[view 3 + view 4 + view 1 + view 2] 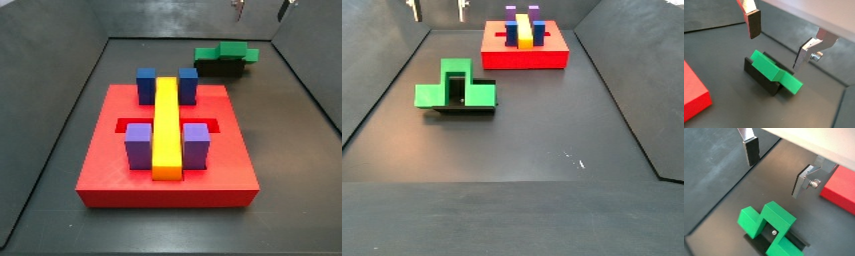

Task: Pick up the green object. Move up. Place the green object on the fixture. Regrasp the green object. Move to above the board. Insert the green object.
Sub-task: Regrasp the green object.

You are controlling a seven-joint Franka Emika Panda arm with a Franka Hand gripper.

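I read the green object [774, 73] as already placed: it rests on the fixture [759, 75], touching it, in both wrist views and both side views. So pick-up, move up and place look done to me.

The gripper [777, 39] hangs above the green object with nothing between its fingers [753, 22]; the plates are spread wide, empty. In a side view I see only the fingertips at the top edge of the picture, gripper [261, 8], well above the piece [225, 54].

Left to do, as I judge it: regrasp, carry to above the board, insert. The board [114, 160] sits on the floor well apart from the fixture, toward the opposite end of the floor. It carries the yellow bar [166, 125], blue blocks [147, 83] and purple blocks [139, 145].

I think the open recess beside the bar is the target slot, but the side views are too small for me to be sure which slot fits.

The piece overhangs the fixture on one side in a side view [449, 85], so the regrasp should be reachable from above.
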